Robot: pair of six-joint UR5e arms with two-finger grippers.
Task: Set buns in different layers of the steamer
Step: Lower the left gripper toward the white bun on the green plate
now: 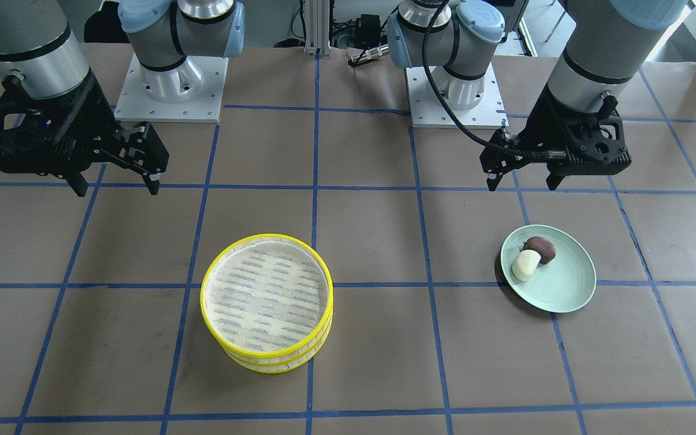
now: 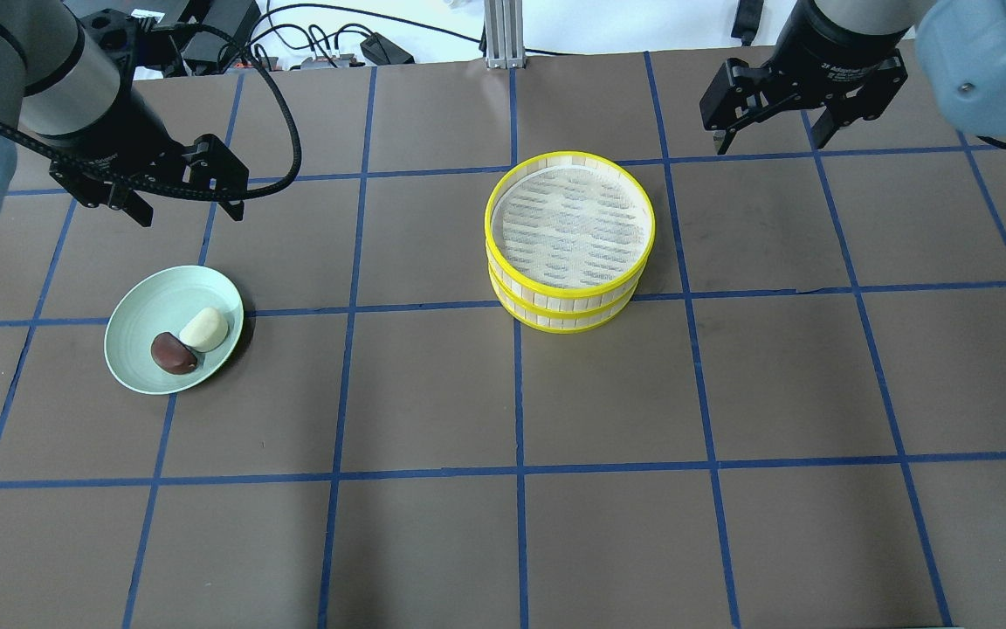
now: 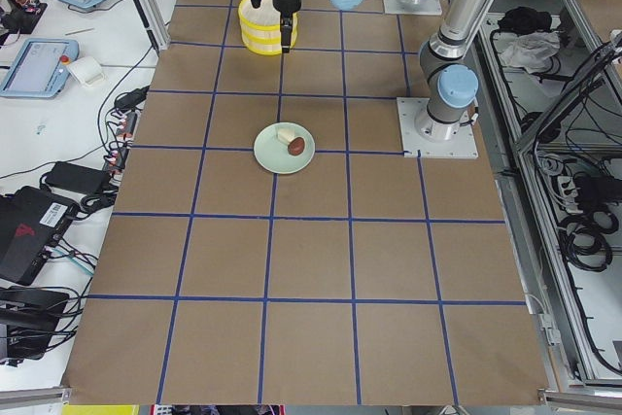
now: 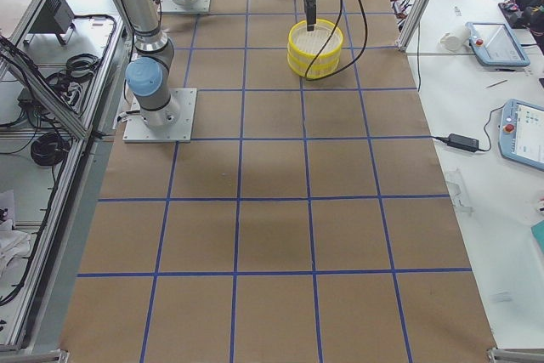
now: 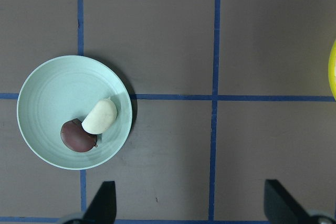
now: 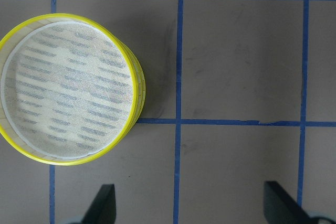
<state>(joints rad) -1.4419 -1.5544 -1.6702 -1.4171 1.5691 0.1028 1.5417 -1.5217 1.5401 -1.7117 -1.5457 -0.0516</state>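
The cream-white bun [image 2: 203, 328] and the dark reddish-brown bun [image 2: 173, 353] lie touching on a pale green plate [image 2: 147, 301] at the table's left. They also show in the left wrist view, cream bun [image 5: 100, 117] and brown bun [image 5: 77, 136]. Two yellow-rimmed steamer layers are stacked, the top layer [image 2: 569, 218] on the lower layer [image 2: 569, 318]; the top one's mesh is bare. My left gripper [image 2: 189, 210] is open and empty, hovering beyond the plate. My right gripper [image 2: 769, 141] is open and empty, hovering beyond and to the right of the steamer [image 6: 65, 90].
The table is brown paper with a blue tape grid [image 2: 516, 393]. The two arm bases [image 1: 170, 84] stand at the robot's side of the table. Tablets and cables [image 3: 39, 55] lie on side benches off the table.
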